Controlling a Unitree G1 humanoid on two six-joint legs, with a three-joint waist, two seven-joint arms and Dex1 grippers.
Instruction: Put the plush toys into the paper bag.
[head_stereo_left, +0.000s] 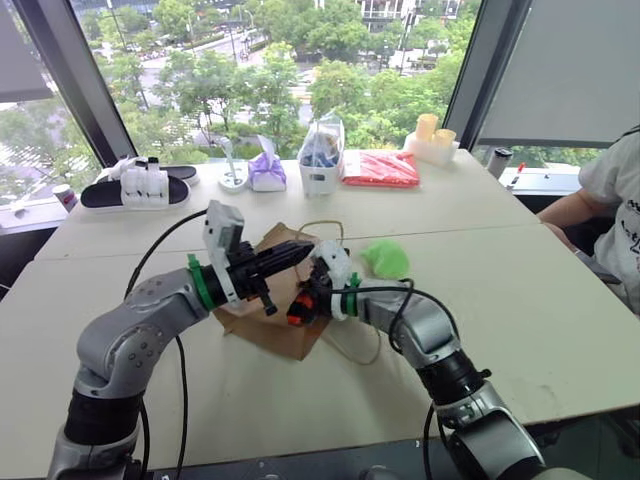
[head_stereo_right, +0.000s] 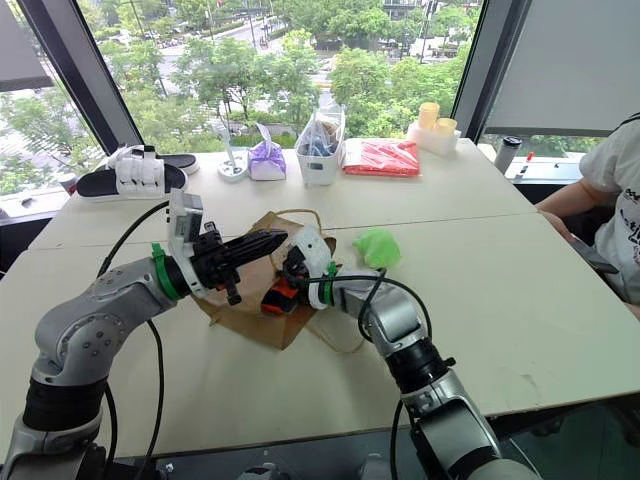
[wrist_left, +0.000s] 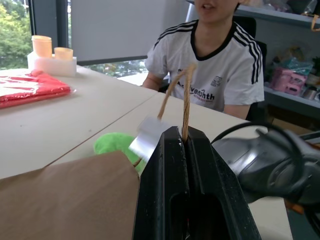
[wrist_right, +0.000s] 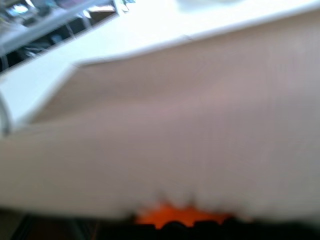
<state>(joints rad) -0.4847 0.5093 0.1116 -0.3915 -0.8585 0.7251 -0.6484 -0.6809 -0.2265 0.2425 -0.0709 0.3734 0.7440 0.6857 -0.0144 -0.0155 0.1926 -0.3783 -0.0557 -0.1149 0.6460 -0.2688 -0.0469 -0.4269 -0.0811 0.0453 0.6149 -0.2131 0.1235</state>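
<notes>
The brown paper bag (head_stereo_left: 262, 328) lies on the table in front of me, its mouth lifted at the far side. My left gripper (wrist_left: 182, 137) is shut on the bag's tan cord handle (wrist_left: 186, 95) and holds it up. The orange plush toy (head_stereo_left: 299, 309) sits at the bag's mouth, right at the tip of my right gripper (head_stereo_left: 312, 296). In the right wrist view, orange (wrist_right: 175, 216) shows against the bag's brown paper. The light green plush toy (head_stereo_left: 385, 260) rests on the table just right of the bag, apart from both grippers.
Along the far edge stand black sandals with white straps (head_stereo_left: 135, 188), a purple pouch (head_stereo_left: 267, 172), a white bin holding a clear bag (head_stereo_left: 320, 160), a red packet (head_stereo_left: 380, 168) and yellow cups (head_stereo_left: 433, 140). A person (head_stereo_left: 610, 200) sits at the table's right side.
</notes>
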